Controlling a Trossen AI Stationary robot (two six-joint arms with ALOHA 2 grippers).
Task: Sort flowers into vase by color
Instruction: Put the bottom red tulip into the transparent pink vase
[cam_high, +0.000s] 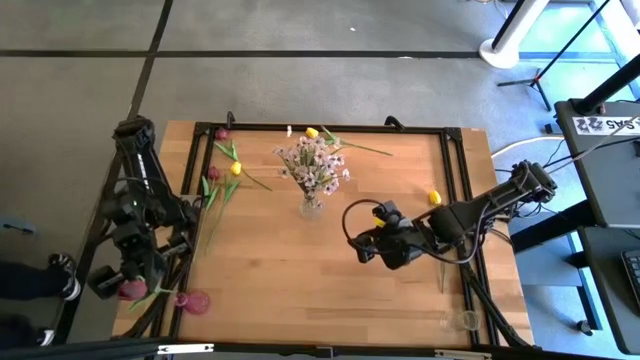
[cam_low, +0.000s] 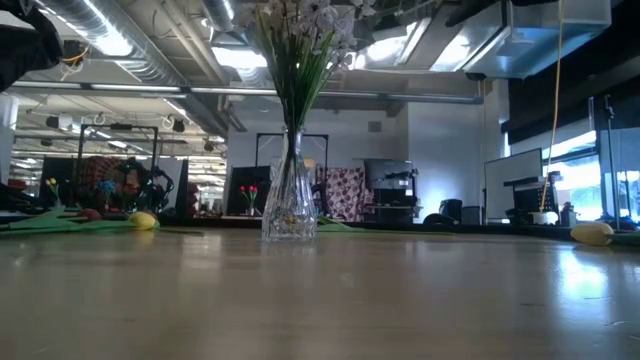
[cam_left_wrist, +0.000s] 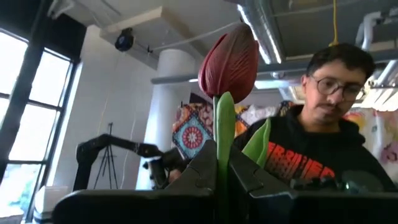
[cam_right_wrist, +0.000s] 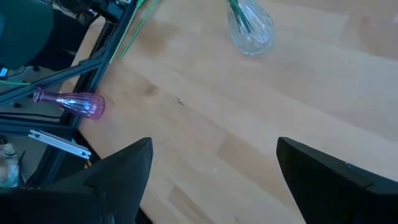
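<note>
My left gripper (cam_high: 133, 283) is at the table's near left corner, shut on a dark red tulip (cam_left_wrist: 230, 59). A clear glass vase (cam_high: 311, 206) with a spray of white-pink blossoms (cam_high: 315, 165) stands mid-table. A small pink vase (cam_high: 197, 300) stands near the left front corner. Yellow tulips (cam_high: 236, 168) (cam_high: 312, 132) (cam_high: 434, 197) and dark red ones (cam_high: 222, 133) (cam_high: 212, 173) lie flat on the wood. My right gripper (cam_high: 363, 247) hovers open over the table's middle, right of the clear vase, with nothing between its fingers (cam_right_wrist: 124, 171). My left gripper pinches the red tulip's green stem (cam_left_wrist: 222, 140) between its two fingers, a little below the bud. The fingers slant upward and the bud stands above them. A leaf (cam_left_wrist: 260, 142) sticks up beside the stem. The flower is lifted clear of the table.
A dark metal frame (cam_high: 455, 160) runs around the tabletop. A small clear glass (cam_high: 464, 320) stands at the near right corner. Bare wood (cam_high: 290, 280) lies between the pink vase and my right gripper. A person in a dark hoodie (cam_left_wrist: 323, 149) is beyond the table.
</note>
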